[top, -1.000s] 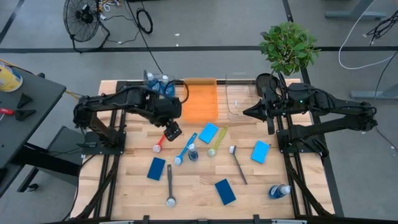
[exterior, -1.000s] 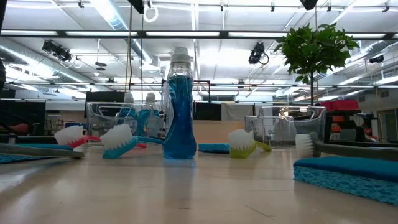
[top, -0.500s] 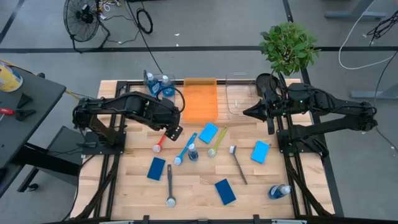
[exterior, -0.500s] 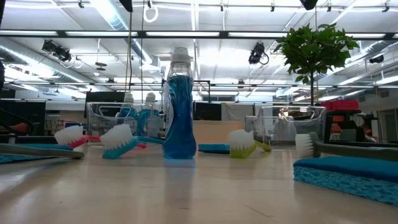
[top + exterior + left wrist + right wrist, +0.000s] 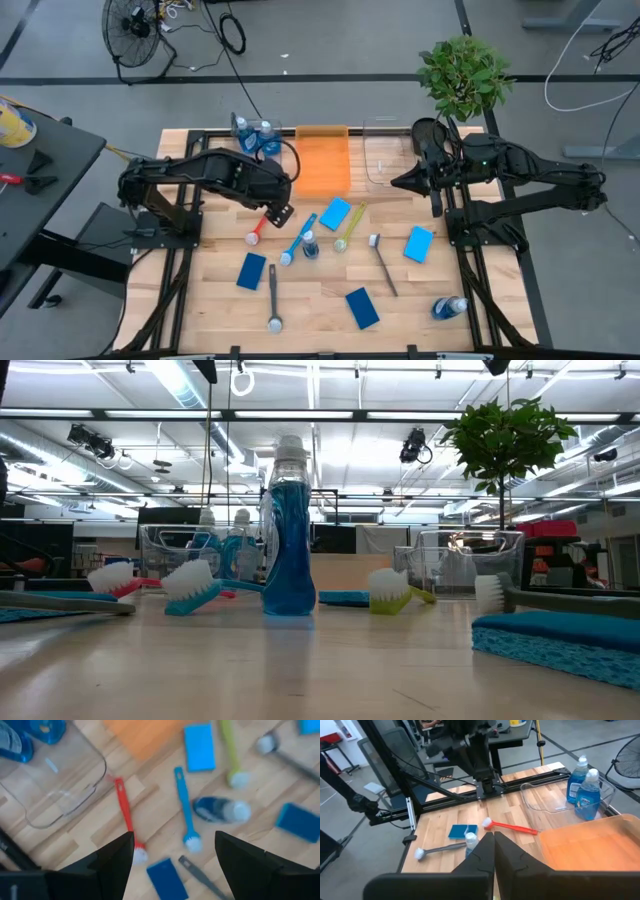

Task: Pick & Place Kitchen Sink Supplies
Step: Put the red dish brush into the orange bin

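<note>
Two wide-open fingers of the left gripper (image 5: 172,852) hovered empty over the red brush (image 5: 260,227); its thin handle could slip sideways on closing.

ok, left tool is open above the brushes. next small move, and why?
Probably lower the left tool onto the red brush and close on its handle. The tool is open and empty, the brush lies just below it on the table, and two bottles already sit in the clear bin. The right arm waits, shut.
</note>
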`<move>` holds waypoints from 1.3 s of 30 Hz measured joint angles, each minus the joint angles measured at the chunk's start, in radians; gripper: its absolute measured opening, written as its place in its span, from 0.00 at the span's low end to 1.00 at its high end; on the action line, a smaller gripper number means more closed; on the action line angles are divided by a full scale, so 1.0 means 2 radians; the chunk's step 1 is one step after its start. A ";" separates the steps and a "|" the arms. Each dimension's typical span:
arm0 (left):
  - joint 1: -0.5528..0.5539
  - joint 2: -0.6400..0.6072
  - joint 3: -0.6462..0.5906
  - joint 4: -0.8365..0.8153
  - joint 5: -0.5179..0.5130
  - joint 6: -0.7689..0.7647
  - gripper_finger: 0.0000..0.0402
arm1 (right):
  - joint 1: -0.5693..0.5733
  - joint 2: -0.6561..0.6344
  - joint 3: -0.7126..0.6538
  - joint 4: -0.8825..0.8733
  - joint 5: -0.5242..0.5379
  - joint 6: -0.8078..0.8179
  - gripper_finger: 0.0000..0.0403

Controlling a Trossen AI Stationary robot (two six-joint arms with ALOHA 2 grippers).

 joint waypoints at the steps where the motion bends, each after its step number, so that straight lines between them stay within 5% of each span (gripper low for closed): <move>1: 0.000 0.001 -0.010 0.000 0.006 0.000 0.70 | 0.000 0.000 0.000 0.000 0.000 0.000 0.02; 18: 0.000 0.000 -0.206 0.001 0.036 -0.040 0.63 | 0.000 0.000 0.000 0.000 0.000 0.000 0.02; 39: 0.000 0.000 -0.371 0.143 0.035 -0.070 0.63 | 0.000 0.000 0.000 0.000 0.002 0.000 0.02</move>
